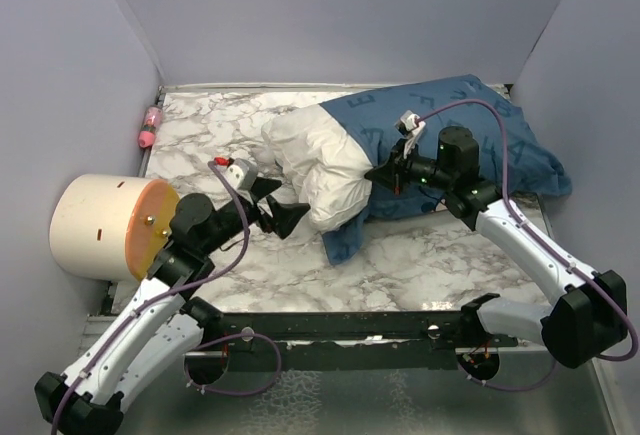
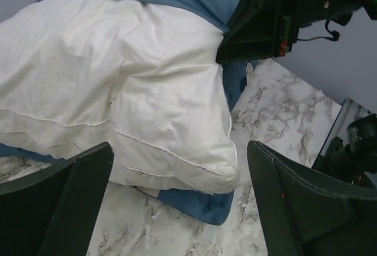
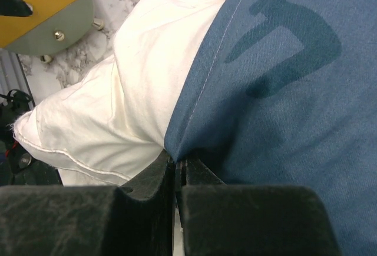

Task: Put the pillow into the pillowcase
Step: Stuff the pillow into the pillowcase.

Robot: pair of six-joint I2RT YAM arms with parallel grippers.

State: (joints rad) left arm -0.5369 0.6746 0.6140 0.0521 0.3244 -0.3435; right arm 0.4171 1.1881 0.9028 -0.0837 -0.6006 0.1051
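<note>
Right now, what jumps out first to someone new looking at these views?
The white pillow lies mid-scene, half swallowed by the blue pillowcase, its bare end poking out to the left. The right gripper is pinched shut on the pillowcase's hem at the opening, while the left gripper stands wide open just short of the pillow's bare end. A big cream drum with an orange face sits far left.

Non-task stuff from my side: white-and-grey marbled tabletop [image 1: 430, 265] underneath. Cream cylindrical drum with an orange round end face [image 1: 105, 223] lies on its side at the table's left edge, small screws on that face. Small pink bottle-shaped item [image 1: 150, 127] far left, against the plain grey-lilac walls [image 1: 330, 15]. Black metal rail [image 1: 340, 327] runs along the near edge.
</note>
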